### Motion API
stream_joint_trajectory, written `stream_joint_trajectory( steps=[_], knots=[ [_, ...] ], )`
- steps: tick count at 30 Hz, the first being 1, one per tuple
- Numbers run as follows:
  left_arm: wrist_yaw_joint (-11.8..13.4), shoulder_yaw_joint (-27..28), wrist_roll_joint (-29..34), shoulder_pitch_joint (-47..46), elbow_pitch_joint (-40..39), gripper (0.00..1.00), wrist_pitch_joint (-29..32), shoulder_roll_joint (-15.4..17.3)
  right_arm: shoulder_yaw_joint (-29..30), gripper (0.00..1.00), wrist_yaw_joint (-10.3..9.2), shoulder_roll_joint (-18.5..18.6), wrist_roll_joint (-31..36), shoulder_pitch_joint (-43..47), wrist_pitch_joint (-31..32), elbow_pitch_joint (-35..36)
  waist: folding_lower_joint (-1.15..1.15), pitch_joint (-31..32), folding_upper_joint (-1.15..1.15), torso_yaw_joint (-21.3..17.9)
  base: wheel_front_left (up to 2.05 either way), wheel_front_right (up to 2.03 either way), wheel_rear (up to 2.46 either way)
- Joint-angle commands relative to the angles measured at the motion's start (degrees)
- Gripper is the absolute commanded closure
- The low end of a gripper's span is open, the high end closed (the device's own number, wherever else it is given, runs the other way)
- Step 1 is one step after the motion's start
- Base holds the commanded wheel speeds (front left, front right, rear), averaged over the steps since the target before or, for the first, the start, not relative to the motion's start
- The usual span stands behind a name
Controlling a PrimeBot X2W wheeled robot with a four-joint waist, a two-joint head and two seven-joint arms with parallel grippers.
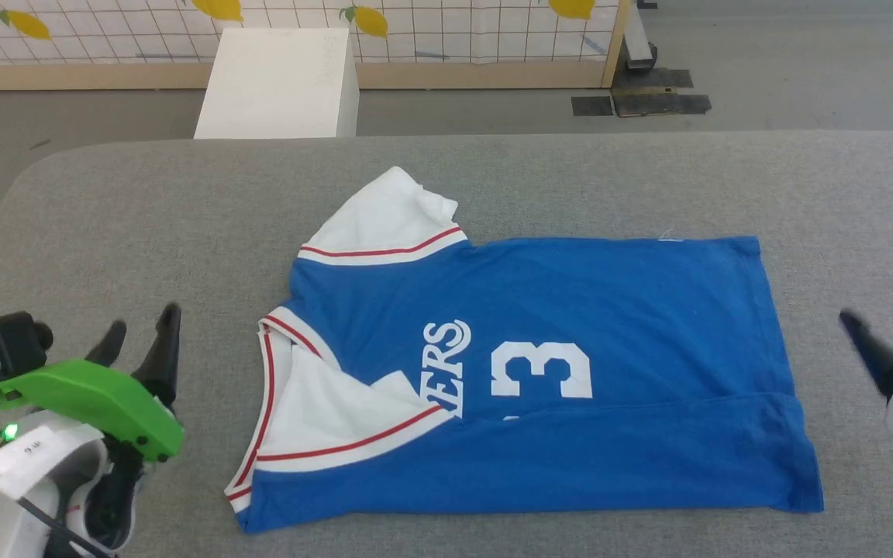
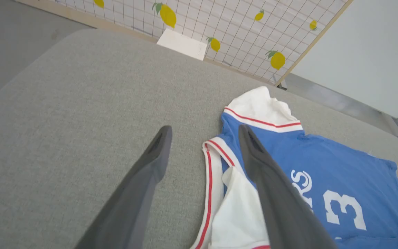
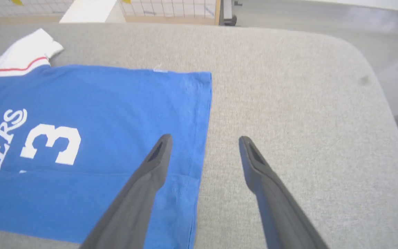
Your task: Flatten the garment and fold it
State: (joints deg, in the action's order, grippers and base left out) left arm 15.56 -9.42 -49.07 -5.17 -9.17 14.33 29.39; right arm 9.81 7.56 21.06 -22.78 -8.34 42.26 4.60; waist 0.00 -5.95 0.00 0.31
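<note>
Two tools flank the work, each with its fingers spread wide and nothing between them. At the lower left of the head view the left tool (image 1: 144, 319) sits above the grey worktop (image 1: 144, 201), just clear of the collar end of the garment (image 1: 609, 310). In its own wrist view the left tool (image 2: 204, 128) points past the red-striped neckline of the garment (image 2: 340, 162). The blue garment lies spread across the middle of the frame, collar to the left and hem to the right. One white sleeve sticks out toward the top, the other is folded in over the lettering, and the lower strip of blue is doubled up over the body below the white 3. At the right edge the right tool (image 1: 877, 314) stands beside the hem; in its wrist view the right tool (image 3: 204, 137) straddles the hem edge of the garment (image 3: 98, 103).
</note>
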Motion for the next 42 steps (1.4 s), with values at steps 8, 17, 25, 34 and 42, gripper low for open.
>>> stream_joint_trajectory(
  steps=[8, 17, 25, 34, 42],
  knots=[
    [-5.86, -0.66, 7.10, -3.93, 5.19, 0.00, -18.42, -4.08, 2.49, 0.00, -0.08, -2.02, 3.21, -3.44, -18.24, -2.90, 0.00, -1.59, 0.00, 0.80, 0.00, 0.00, 0.00],
    [-9.31, -3.35, 9.14, -9.92, 13.14, 0.00, -25.45, -8.11, 2.10, 0.00, -0.08, -2.54, 3.79, -5.41, -25.26, -7.07, 0.00, -5.96, 0.00, 1.21, 0.00, 0.00, 0.00],
    [-12.36, -6.75, 10.36, -22.18, 21.10, 0.00, -24.23, -10.54, 0.99, 0.00, -0.08, -2.59, 3.65, -9.31, -25.89, -7.52, 0.00, -11.51, 0.00, 1.51, 0.00, 0.00, 0.00],
    [-16.56, -11.63, 12.61, -44.33, 35.73, 0.00, -16.35, -12.28, -0.46, 0.00, -0.08, -2.30, 3.21, -12.55, -24.54, -5.09, 0.00, -19.12, 0.00, 0.42, 0.00, 0.00, 0.00],
    [-19.02, -16.19, 13.64, -59.88, 49.60, 0.00, -2.41, -13.81, -0.94, 0.00, -0.08, -2.51, 3.09, -13.13, -23.61, -3.33, 0.00, -24.13, 0.00, -2.72, 0.00, 0.00, 0.00]
  ],
)
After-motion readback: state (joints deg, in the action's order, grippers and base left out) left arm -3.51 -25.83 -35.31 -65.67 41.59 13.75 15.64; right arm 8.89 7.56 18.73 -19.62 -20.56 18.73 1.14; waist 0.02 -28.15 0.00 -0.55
